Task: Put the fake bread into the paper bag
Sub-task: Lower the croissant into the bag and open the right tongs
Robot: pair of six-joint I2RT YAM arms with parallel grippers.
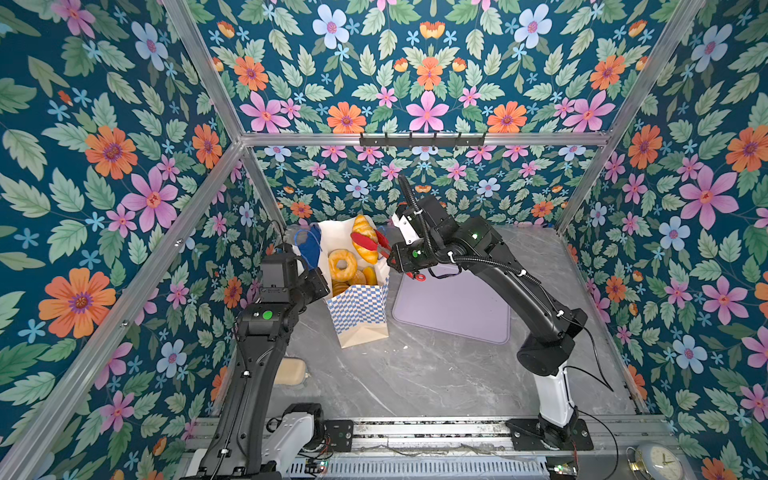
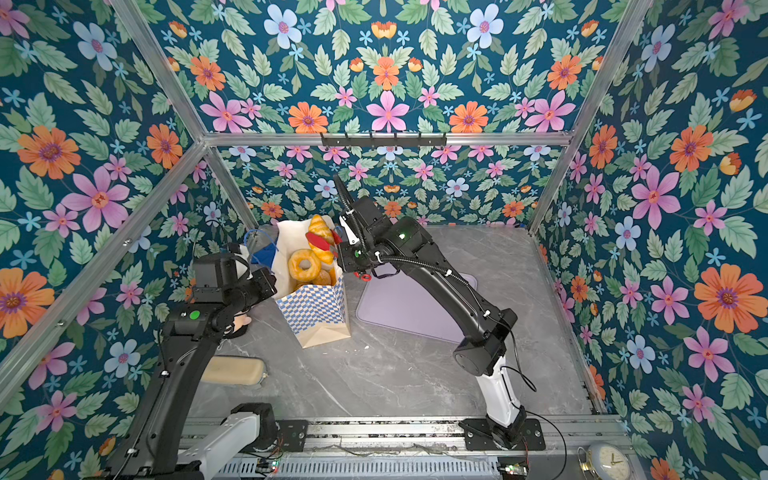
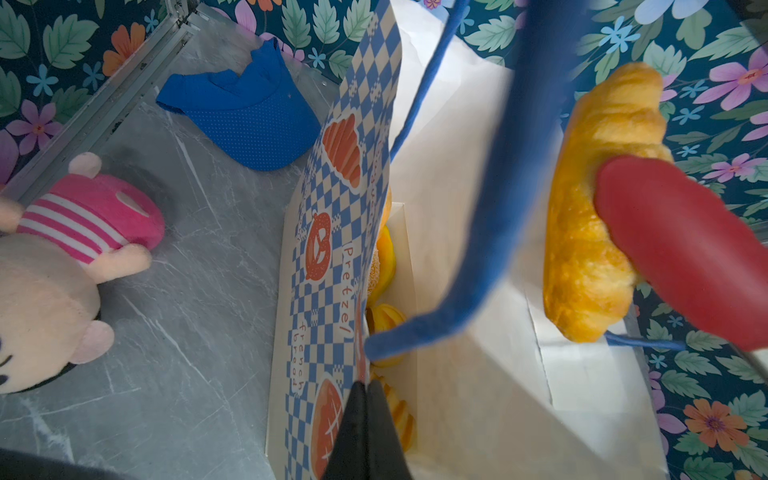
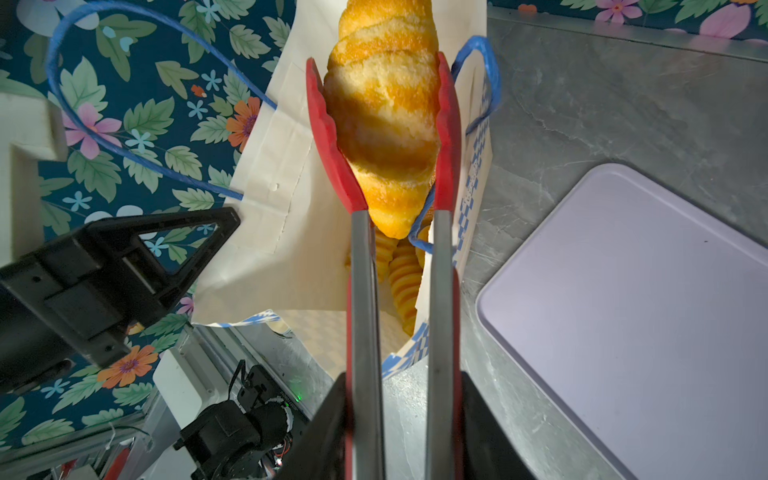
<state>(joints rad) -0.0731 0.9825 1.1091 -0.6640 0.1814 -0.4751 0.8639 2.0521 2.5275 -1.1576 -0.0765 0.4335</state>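
**Bagging station, top and wrist views.** The right claw (image 4: 405, 432) is clamped on the steel shanks of a pair of red-tipped tongs (image 4: 365, 291). The red tips pinch a golden croissant (image 4: 384, 116) from both sides. This croissant sits just ahead of the right claw, hanging end-down over the open mouth of the paper bag (image 1: 359, 309); whether its lower tip is past the rim cannot be told. The left claw (image 3: 365, 432) is closed, its two black fingers pressed together on the upper edge of the bag's chequered wall. A blue cord handle (image 3: 490, 232) loops just beyond it. Below the right claw, inside the bag, lies more fake bread, including a ring doughnut (image 1: 342, 264) and twisted rolls (image 4: 401, 278). The bag stands upright on the grey marbled bench (image 1: 415, 374), between the two claws. A lilac tray (image 1: 453, 309) lies flat on the bench beneath and beside the right claw. On the side of the left claw away from the bag's mouth lie a pink-striped plush doll (image 3: 62, 257), apart from the bag, and a blue cloth (image 3: 245, 116), near its wall.
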